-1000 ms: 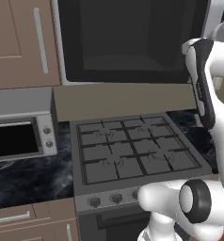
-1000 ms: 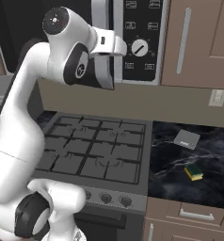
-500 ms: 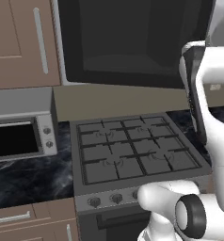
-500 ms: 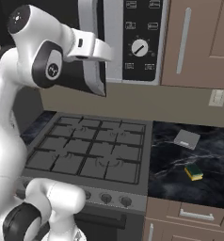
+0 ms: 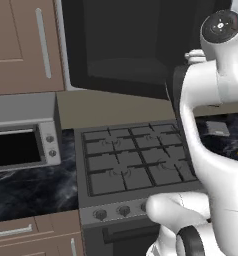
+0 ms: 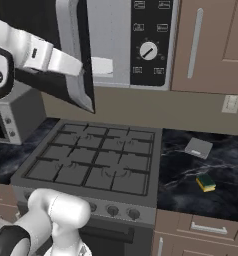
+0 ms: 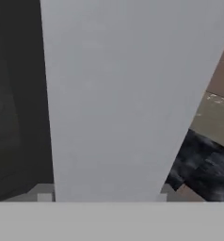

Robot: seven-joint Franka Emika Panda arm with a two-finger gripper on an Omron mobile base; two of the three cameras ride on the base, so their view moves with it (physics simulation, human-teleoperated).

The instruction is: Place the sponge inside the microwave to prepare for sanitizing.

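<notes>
The microwave (image 6: 141,45) door (image 6: 78,55) now stands swung further open than half a second ago, the arm pulled leftward with it. Whether the gripper is wide or narrow cannot be told. The sponge (image 6: 206,182) lies on the counter (image 6: 191,175) right of the stove (image 6: 91,160).

The microwave (image 5: 126,45) hangs above the stove (image 5: 136,162), its dark door swung open toward the camera so the shadowed inside shows. The white arm (image 5: 216,100) rises from the lower right and reaches up beside the door's right edge. Left of the stove a silver toaster oven (image 5: 23,132) sits on the dark marble counter (image 5: 31,192), under a brown cabinet (image 5: 21,45).
</notes>
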